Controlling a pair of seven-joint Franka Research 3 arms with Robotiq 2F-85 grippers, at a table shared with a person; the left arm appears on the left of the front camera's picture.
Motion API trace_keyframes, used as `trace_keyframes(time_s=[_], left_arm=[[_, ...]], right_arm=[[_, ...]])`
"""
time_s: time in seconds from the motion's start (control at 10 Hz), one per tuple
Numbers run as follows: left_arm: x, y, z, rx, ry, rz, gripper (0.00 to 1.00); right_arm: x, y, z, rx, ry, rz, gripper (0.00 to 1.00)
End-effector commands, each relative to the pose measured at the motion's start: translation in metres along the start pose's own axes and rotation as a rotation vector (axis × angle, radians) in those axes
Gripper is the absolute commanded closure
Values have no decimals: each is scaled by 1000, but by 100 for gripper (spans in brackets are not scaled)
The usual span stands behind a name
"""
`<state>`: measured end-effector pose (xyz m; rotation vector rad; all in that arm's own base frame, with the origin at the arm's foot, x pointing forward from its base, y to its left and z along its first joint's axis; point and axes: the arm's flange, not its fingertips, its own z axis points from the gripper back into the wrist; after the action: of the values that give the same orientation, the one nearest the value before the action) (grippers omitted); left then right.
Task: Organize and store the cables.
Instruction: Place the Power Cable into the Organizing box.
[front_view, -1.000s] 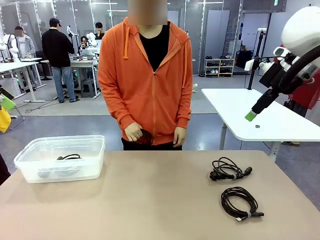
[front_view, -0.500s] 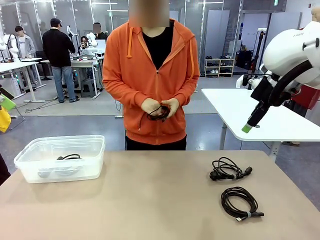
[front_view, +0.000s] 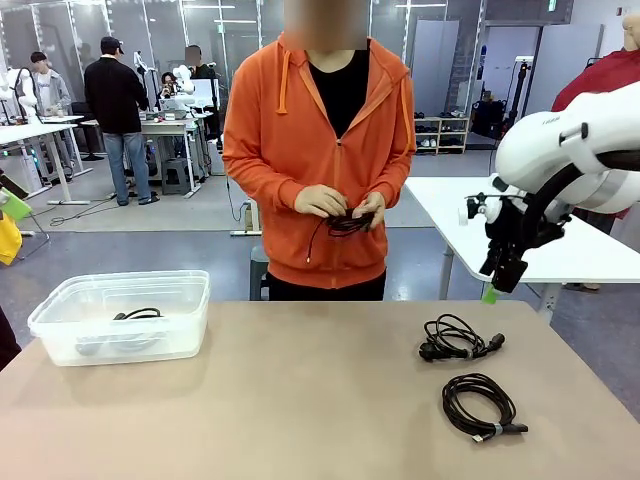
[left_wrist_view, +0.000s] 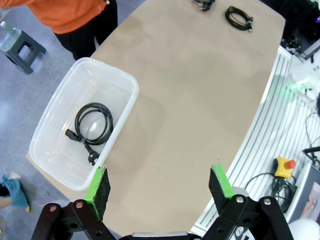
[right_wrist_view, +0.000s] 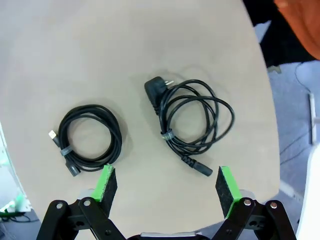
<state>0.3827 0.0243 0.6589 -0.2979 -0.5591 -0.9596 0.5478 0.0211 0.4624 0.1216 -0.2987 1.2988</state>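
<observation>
Your left end effector (left_wrist_view: 158, 172) and right end effector (right_wrist_view: 165, 176) both gape wide, empty, above the worktop (front_view: 300, 400). Nearest you, right side: USB cable coil (front_view: 480, 405); just behind it, power-plug coil (front_view: 458, 338). Left side, clear bin (front_view: 60, 335) holds one coiled cable (front_view: 140, 314). Farthest, person's hands (front_view: 320, 201) hold another cable (front_view: 345, 224).
</observation>
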Motion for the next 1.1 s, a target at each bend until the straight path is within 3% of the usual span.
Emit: trace_keyframes(time_s=[0.0,0.3,1.0], left_arm=[[0,0,0,2,0,-7,0],[0,0,0,2,0,-7,0],[0,0,0,2,0,-7,0]], right_arm=[[-3,-2,-8,23,33,125,0],[-5,2,-40,61,94,216,0],[-11,10,-96,24,188,218,0]])
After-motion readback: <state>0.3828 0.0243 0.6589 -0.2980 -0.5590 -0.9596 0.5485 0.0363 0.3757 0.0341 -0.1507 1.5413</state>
